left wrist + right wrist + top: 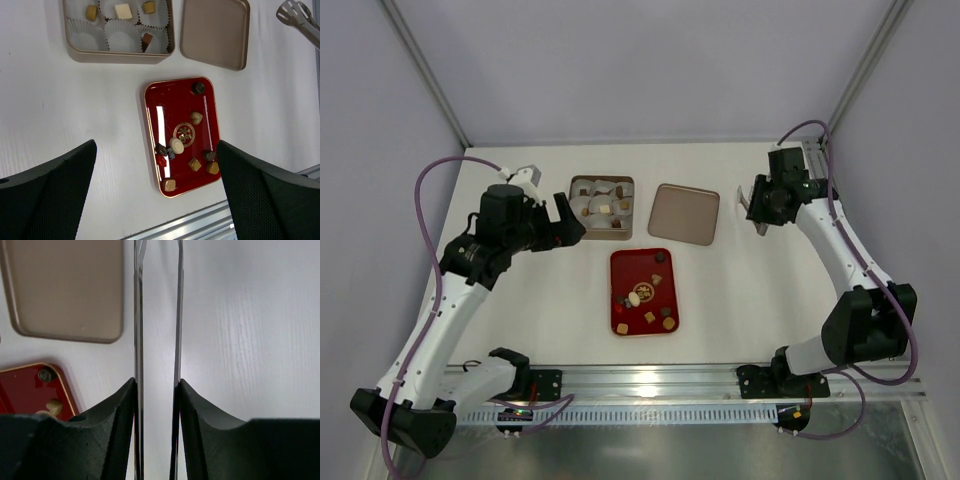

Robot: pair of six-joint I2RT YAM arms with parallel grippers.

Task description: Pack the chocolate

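Several pieces of chocolate point(176, 145), dark, tan and cream, lie scattered on the red tray point(172, 102) at the table's middle point(635, 265). A few more chocolates point(123, 11) sit in white paper cups inside the gold box point(120, 55) point(573, 185), behind the tray. My left gripper point(156, 145) hangs open and empty high above the table off the tray's far-left corner, beside the box in the top view point(562, 222). My right gripper point(156, 385) is at the far right point(760, 205), shut on metal tongs point(138, 315). The tongs' tips point(297, 12) hold nothing.
The box's gold lid point(684, 214) lies flat to the right of the box, between it and the right gripper. An aluminium rail point(650, 378) runs along the near table edge. Walls close the table on three sides.
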